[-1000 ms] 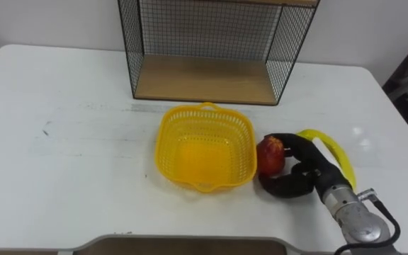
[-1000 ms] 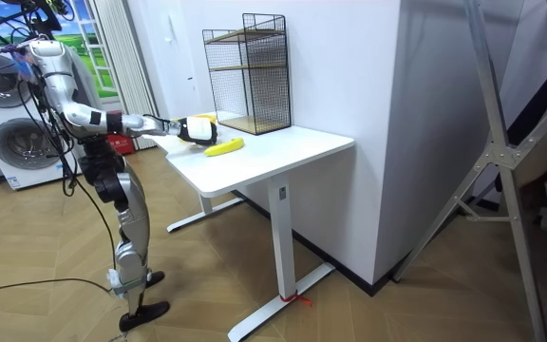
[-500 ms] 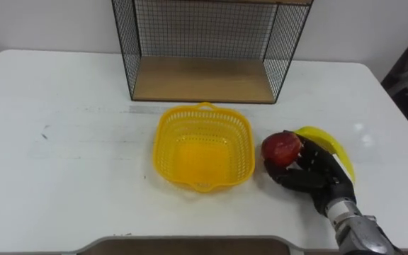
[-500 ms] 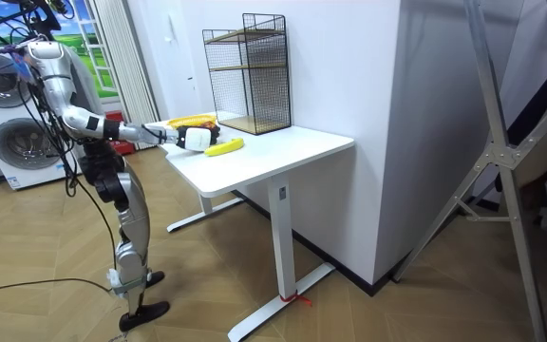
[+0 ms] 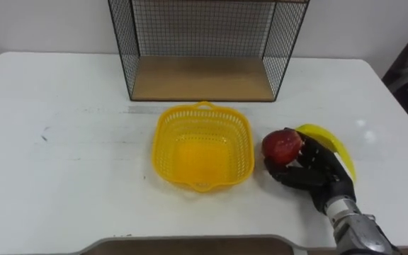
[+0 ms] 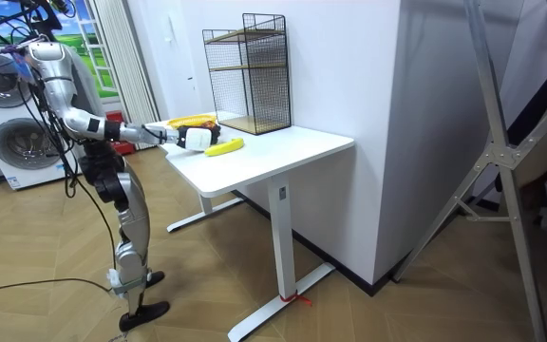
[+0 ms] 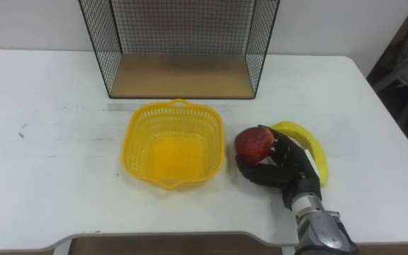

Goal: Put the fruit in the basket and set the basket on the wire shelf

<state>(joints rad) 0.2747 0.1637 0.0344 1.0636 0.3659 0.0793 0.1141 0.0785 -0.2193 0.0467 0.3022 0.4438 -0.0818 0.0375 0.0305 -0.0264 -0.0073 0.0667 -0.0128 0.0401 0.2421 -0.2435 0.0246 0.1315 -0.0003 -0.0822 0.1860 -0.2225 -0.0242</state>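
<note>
A yellow plastic basket [image 5: 202, 145] [image 7: 173, 142] stands with nothing in it on the white table [image 5: 62, 142], in front of the black wire shelf [image 5: 207, 46] [image 7: 181, 44]. Just right of the basket my right hand [image 5: 310, 170] [image 7: 282, 168] is shut on a red apple [image 5: 282, 145] [image 7: 253, 142], lifted slightly off the tabletop. A yellow banana [image 5: 331, 145] [image 7: 307, 145] lies behind the hand, partly hidden by it. In the room view my right arm reaches out over the table [image 6: 254, 152] to the fruit [image 6: 224, 146].
The wire shelf has a wooden bottom board [image 5: 200, 78] level with the table and open toward me. Washing machines [image 6: 8, 133] stand behind me in the room view. The table's left half is bare white surface.
My right hand has closed round the apple and raised it off the table, turning palm up. The eye view has shifted slightly. Over the last half second little has moved.
</note>
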